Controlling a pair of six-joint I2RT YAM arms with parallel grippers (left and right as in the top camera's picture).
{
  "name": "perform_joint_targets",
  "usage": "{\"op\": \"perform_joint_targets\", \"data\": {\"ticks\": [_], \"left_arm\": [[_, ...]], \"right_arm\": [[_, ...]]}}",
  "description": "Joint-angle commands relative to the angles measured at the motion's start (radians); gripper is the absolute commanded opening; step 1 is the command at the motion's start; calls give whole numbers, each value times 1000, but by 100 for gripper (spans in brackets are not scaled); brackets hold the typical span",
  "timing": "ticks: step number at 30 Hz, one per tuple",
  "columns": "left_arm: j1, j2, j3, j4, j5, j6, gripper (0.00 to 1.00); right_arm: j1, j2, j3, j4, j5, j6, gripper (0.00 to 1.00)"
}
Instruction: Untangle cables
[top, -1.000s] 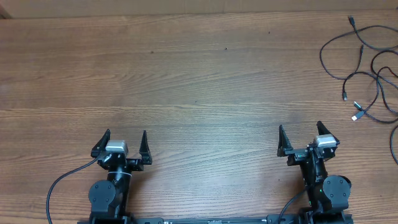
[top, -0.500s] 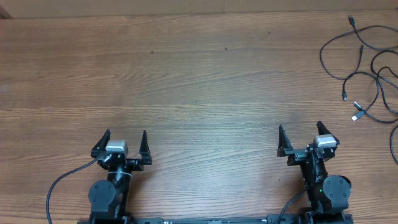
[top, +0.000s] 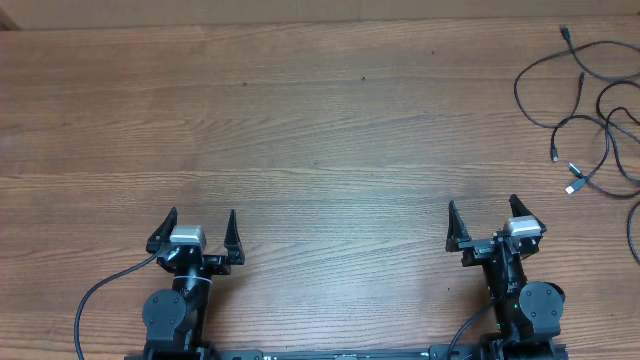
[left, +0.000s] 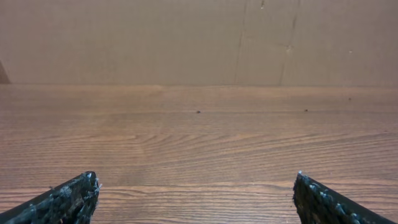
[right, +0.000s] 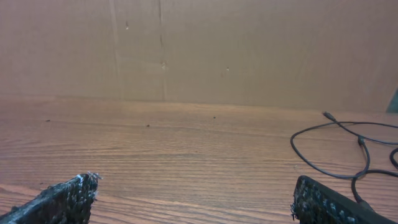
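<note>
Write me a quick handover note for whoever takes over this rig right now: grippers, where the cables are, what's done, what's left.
Left gripper: open, empty, at the near edge of the table.
Right gripper: open, empty, also at the near edge.
Cables: loosely tangled at the table's far right, running out of the overhead view; neither gripper touches them.
Done: nothing yet, by the look of it.
Left: all the untangling; the right arm is probably the closer one to start with.

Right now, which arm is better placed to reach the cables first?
Right. The cables lie at the far right, nearest the open, empty right gripper; the left gripper, also open, is much farther away.
</note>
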Motion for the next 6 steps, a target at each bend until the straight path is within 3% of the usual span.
{"op": "perform_joint_targets", "data": {"ticks": [1, 6], "left_arm": [[5, -9, -3, -1, 11, 23, 100], [5, -9, -3, -1, 11, 23, 100]], "right_arm": [[-2, -9, -10, 5, 1, -1, 100], [-2, -9, -10, 5, 2, -1, 100]]}}
